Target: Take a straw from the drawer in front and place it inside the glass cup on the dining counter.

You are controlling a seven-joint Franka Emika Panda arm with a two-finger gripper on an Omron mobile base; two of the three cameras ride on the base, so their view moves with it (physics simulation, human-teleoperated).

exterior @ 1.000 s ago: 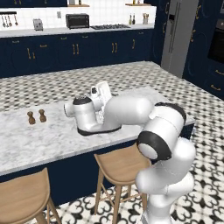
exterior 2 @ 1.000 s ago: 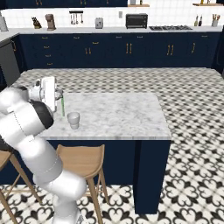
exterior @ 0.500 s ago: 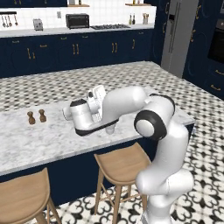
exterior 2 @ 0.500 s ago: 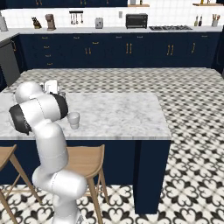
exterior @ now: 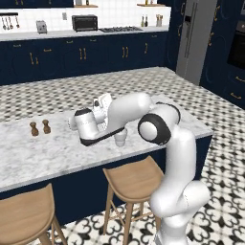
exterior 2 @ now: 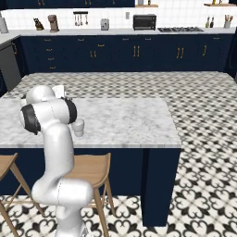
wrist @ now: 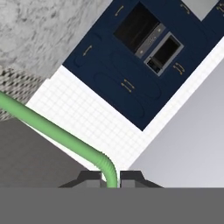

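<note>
In the hand view the light-green straw [wrist: 52, 129] runs from the left edge and bends down between my two dark fingertips [wrist: 89, 177]. My gripper [wrist: 111, 178] is shut on it. In the base views my hand [exterior: 103, 103] [exterior 2: 59, 89] hovers above the dining counter [exterior: 48, 158] [exterior 2: 129, 120], turned up and away from the slab. The glass cup [exterior: 120, 137] [exterior 2: 79, 127] stands upright on the marble near the front edge, below my forearm and a little to the right of the hand. The drawer is out of view.
Two small brown shakers [exterior: 40, 127] stand on the counter left of the hand. Wooden stools [exterior: 134, 179] [exterior 2: 90, 169] sit under the counter's front edge. The far wall has navy cabinets and a toaster oven [exterior: 84, 22].
My arm has folded up and leftward over the counter, and the hand has shifted slightly left above the cup. The straw stays in the grip. Cup and shakers have not moved.
</note>
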